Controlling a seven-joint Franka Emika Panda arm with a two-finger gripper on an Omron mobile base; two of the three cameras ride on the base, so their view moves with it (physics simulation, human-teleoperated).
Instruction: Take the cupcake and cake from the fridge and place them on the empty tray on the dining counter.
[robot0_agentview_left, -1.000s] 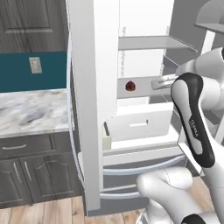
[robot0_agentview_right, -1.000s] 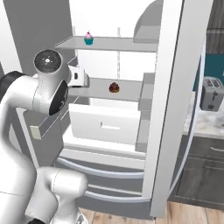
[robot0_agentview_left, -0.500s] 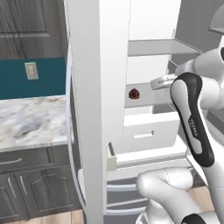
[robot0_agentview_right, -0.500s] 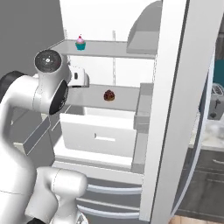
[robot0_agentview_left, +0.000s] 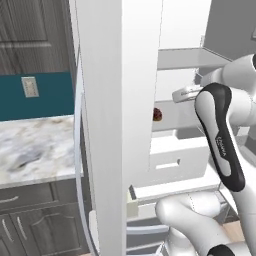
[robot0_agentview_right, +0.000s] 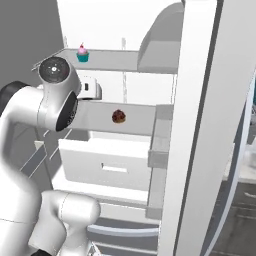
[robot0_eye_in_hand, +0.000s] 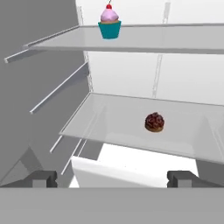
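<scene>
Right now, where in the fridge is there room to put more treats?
The middle shelf is mostly bare on both sides of the cake. The top shelf is free to the right of the cupcake. Nowhere looks crowded; the open pincer hangs in front of the middle shelf.

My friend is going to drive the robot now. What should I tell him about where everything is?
Pincer: open and empty, its fingertips wide apart, facing into the open fridge short of the shelves.
Cupcake: on the upper shelf, toward its left side in the hand view.
Cake: on the middle shelf, one level below the cupcake and a bit to its right. From the left base camera it peeks out past the edge of the fridge door.
Done: the fridge is open.
Left: grab each treat, carry both to the tray on the dining counter.
</scene>
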